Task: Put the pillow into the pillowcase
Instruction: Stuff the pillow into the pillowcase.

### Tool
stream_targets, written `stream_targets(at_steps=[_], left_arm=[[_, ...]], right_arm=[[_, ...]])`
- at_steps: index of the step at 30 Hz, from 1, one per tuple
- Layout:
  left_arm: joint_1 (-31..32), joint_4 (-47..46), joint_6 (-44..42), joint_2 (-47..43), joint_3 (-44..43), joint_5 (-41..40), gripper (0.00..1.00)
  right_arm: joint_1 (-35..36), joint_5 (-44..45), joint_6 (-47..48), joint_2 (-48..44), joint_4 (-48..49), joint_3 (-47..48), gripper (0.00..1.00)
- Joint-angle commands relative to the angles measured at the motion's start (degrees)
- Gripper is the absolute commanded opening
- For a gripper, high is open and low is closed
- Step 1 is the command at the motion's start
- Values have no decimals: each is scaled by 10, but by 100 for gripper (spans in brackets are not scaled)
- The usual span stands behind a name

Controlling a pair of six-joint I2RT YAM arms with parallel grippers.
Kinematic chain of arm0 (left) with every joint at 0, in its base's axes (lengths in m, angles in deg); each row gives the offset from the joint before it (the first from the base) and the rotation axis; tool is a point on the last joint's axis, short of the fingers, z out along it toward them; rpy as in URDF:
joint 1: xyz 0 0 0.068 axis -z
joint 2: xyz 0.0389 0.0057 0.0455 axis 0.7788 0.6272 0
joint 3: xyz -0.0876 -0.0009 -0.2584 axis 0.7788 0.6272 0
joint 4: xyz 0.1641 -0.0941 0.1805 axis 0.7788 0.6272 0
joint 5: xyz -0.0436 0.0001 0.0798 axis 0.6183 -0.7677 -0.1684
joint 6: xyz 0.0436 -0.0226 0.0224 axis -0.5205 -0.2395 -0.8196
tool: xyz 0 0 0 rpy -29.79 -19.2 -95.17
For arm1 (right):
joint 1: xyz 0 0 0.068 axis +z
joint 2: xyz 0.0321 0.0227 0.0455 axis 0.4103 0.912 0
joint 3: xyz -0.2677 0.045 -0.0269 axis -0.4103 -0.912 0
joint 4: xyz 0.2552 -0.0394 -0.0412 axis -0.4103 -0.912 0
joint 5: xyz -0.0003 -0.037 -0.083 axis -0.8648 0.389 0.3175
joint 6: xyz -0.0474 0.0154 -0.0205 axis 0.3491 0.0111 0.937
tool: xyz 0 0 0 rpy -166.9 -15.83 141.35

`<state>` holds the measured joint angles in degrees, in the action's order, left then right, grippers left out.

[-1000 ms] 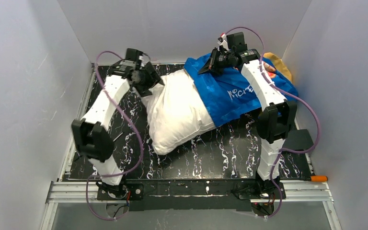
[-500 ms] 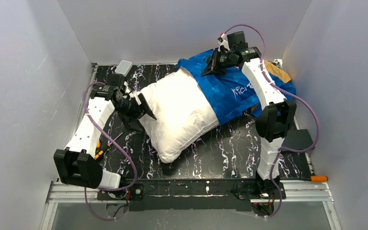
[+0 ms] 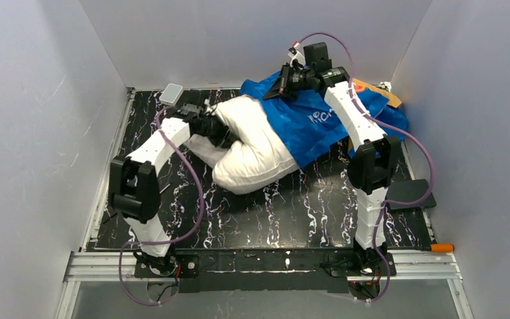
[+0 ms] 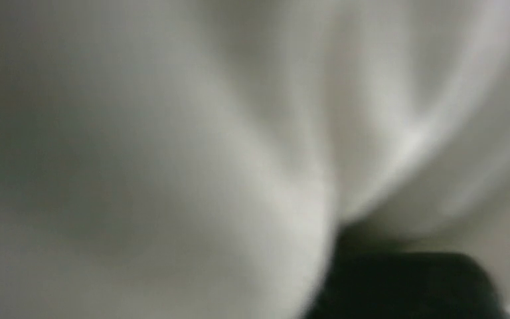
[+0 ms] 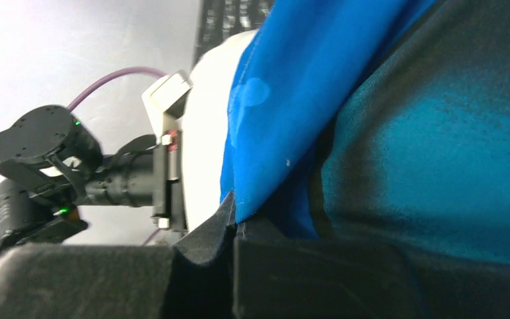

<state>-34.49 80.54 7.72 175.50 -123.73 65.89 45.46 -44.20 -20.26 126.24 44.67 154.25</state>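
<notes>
Step in hand: drive the pillow (image 3: 259, 149) deeper into the pillowcase (image 3: 309, 123). The pillow lies slantwise on the counter (image 3: 305, 212), with its far right end inside the blue mouth and its near left half outside. The pillowcase lies at the far right of the counter, under the right arm. The right hand (image 3: 283, 85) is pressed together on the upper hem of the mouth, with the blue edge pinched between its pads (image 5: 199, 242), and it holds that hem lifted off the pillow. The left hand (image 3: 224, 135) is sunk into the pillow's left flank. Push with the left hand along the pillow's long axis toward the mouth, low and steady, so that the filling travels rather than merely dents. Hold the hem high and taut with the right hand; if it slackens, it is likely to roll under and block entry. Limits of view: the left wrist view shows only blurred white fabric and a dark shape at its lower edge, so you cannot tell whether the left hand is spread or pressed together. Blue fabric hides the lower hem and how far the pillow has entered.
</notes>
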Motion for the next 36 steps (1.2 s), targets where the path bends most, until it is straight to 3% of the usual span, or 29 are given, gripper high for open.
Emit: stream_targets(at_steps=[1,3,5,6,8,11,17,25,28,32,33,34,36], left_arm=[[45,-241,89,77,-164,-27,0],[50,-247,103,102,-237,-59,0],[52,-261,114,121,-293,-77,0],[56,-263,117,133,-321,-82,0],[63,-261,126,151,-370,-79,0],[70,-248,119,140,-376,-85,0],[59,-253,88,21,-237,-105,0],[45,-220,74,-99,-85,-119,0],[40,-211,75,-130,-46,-127,0],[30,-199,74,-152,-20,-124,0],[28,-194,74,-153,-17,-121,0],[27,-192,72,-156,-15,-119,0],[25,-186,67,-159,-13,-117,0]], right_arm=[[126,-237,-251,-12,245,-42,1],[148,-264,-375,-39,510,-129,1],[153,-264,-375,-46,789,-201,1],[153,-264,-375,-42,868,-218,1],[154,-264,-375,-33,900,-214,1],[153,-264,-375,-32,789,-187,1],[143,-264,-375,-38,376,-96,1],[99,-264,-375,-47,-42,30,1],[91,-264,-375,-61,-140,66,1],[90,-264,-375,-110,-214,45,1],[90,45,-16,-124,-225,35,48],[90,198,127,-139,-233,22,94],[90,266,164,-166,-254,2,100]])
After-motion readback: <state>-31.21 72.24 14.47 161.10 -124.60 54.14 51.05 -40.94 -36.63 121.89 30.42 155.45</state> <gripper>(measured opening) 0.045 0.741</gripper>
